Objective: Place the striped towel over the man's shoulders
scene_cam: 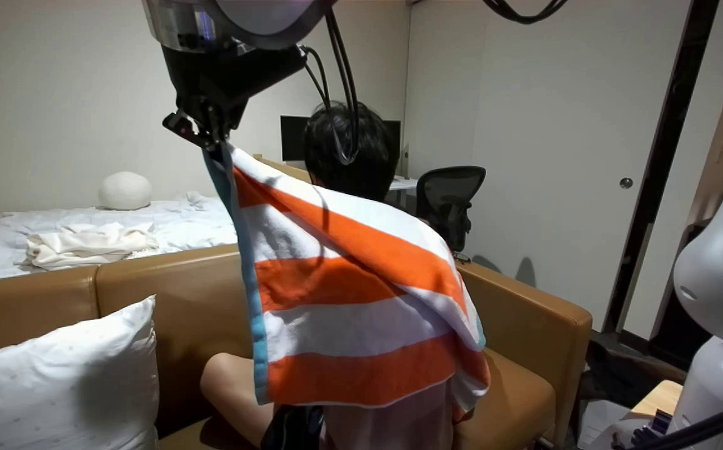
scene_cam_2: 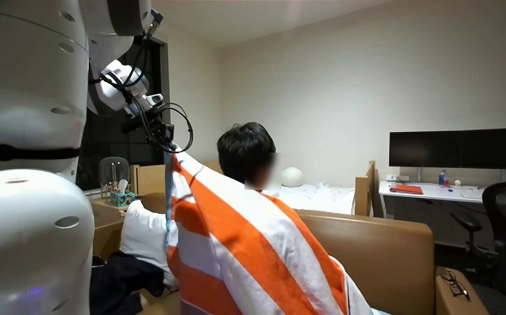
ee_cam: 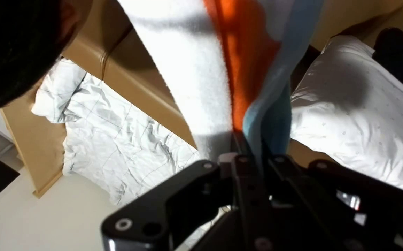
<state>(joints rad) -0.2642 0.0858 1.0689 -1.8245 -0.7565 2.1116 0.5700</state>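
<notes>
My fingers are pressed together on one upper corner of the towel, pinching it at the blue edge; in the wrist view the white and orange stripes fan out from the grip. From this pinch the towel slopes across the back of the man, its hem hanging over his pink shirt. The far side appears to rest on the shoulder away from my fingers; the near side is drawn up into a raised flap that hides the other shoulder. I judge the step in hand to be laying this last corner, with most of the task done. To do it well, I should carry the corner forward past the shoulder before lowering, let the slack settle there first, and release only when little cloth hangs from the pinch; an early release could let the flap slide down the back. The head is near this path, so I should pass beside it, never across it, pulling lightly enough not to drag the settled side. Beyond him, I should treat the couch as the limit of my forward reach; the bed, farther off, plays no part.
</notes>
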